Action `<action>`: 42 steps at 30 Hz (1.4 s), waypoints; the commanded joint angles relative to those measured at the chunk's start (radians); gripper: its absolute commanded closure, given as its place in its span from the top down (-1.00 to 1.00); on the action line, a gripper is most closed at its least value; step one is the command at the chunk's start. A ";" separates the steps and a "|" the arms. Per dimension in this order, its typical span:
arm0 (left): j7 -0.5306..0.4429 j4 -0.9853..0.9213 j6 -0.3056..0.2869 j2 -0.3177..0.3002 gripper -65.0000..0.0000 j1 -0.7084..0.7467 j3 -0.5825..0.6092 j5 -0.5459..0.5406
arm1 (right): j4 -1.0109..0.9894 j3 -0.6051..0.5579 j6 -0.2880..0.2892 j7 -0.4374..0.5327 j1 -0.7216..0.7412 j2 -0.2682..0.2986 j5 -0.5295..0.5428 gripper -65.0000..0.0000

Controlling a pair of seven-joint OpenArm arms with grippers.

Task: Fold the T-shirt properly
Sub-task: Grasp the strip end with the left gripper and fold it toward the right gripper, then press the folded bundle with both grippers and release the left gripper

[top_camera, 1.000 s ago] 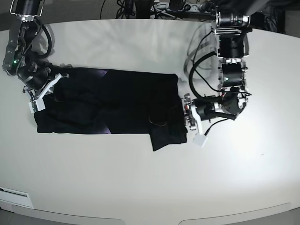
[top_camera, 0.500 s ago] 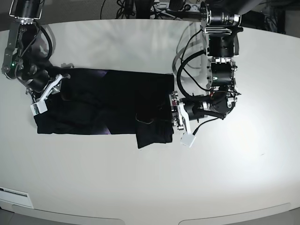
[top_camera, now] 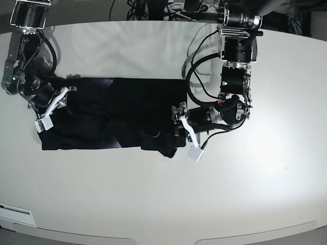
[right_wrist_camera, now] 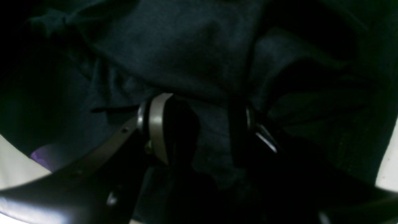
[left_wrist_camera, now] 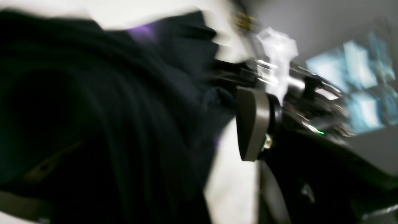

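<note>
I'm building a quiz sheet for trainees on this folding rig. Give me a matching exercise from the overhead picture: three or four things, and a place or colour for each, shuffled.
Things:
1. T-shirt
2. left gripper
3. right gripper
4. table

Descriptions:
A. white, bearing everything
B. at the cloth's edge on the picture's right
C. black, lying as a long band
D. at the cloth's edge on the picture's left

Pairs: 1-C, 2-B, 3-D, 4-A

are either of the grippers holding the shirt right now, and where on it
Neither seems to grip it. The left gripper is open at the T-shirt's end on the picture's right, the right gripper open over cloth at the end on the picture's left.
</note>
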 commanded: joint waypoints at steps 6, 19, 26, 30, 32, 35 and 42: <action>-0.002 0.009 0.065 0.048 0.19 -0.024 0.011 0.192 | 0.003 0.003 -0.008 -0.022 0.005 0.013 -0.015 -0.05; 0.178 0.010 -0.089 0.078 0.19 -0.037 0.053 -0.323 | 0.003 0.003 -0.008 -0.050 0.005 0.013 0.029 -0.05; 0.145 0.010 -0.117 0.080 0.19 -0.039 0.053 -0.183 | 0.003 0.003 -0.008 -0.056 0.005 0.012 0.029 -0.05; 0.013 0.010 -0.104 0.080 0.19 -0.039 0.053 -0.044 | 0.003 0.003 -0.008 -0.056 0.005 0.013 0.029 -0.05; -0.032 0.010 -0.083 0.080 0.13 -0.039 0.053 -0.027 | 0.003 0.003 -0.008 -0.056 0.005 0.013 0.029 -0.05; -0.051 0.010 -0.083 0.081 -0.79 -0.039 0.053 0.018 | 0.003 0.003 -0.008 -0.056 0.006 0.013 0.030 -0.05; -0.111 0.008 -0.013 0.079 -1.00 -0.011 0.053 0.376 | 0.003 0.003 0.019 -0.081 0.057 0.016 0.088 -0.05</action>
